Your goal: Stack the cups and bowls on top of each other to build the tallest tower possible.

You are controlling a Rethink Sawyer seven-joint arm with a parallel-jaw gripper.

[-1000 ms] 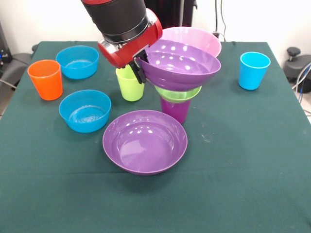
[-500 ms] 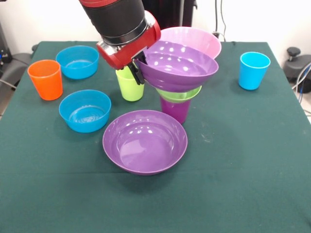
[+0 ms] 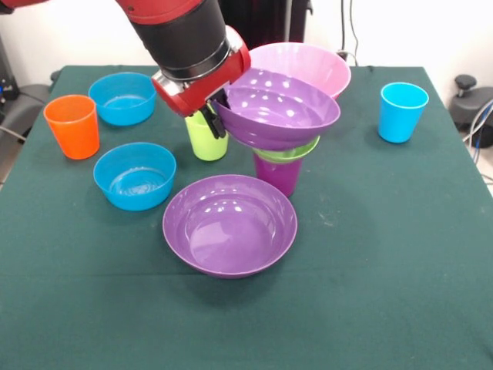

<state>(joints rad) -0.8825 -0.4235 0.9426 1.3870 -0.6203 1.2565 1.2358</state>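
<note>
Placement is the step in hand: the gripper (image 3: 221, 108), left of frame centre, grasps a purple bowl (image 3: 279, 116) by its rim, tilted over the green bowl (image 3: 296, 153) on the purple cup (image 3: 279, 173). Next it likely needs levelling, seating, then release.

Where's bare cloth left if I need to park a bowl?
Free: the whole strip nearest the camera below the purple bowl, and the side patch between it and the light blue cup. Crowded: around the orange cup, both blue bowls, the lime cup and the tower under the claw.
</note>
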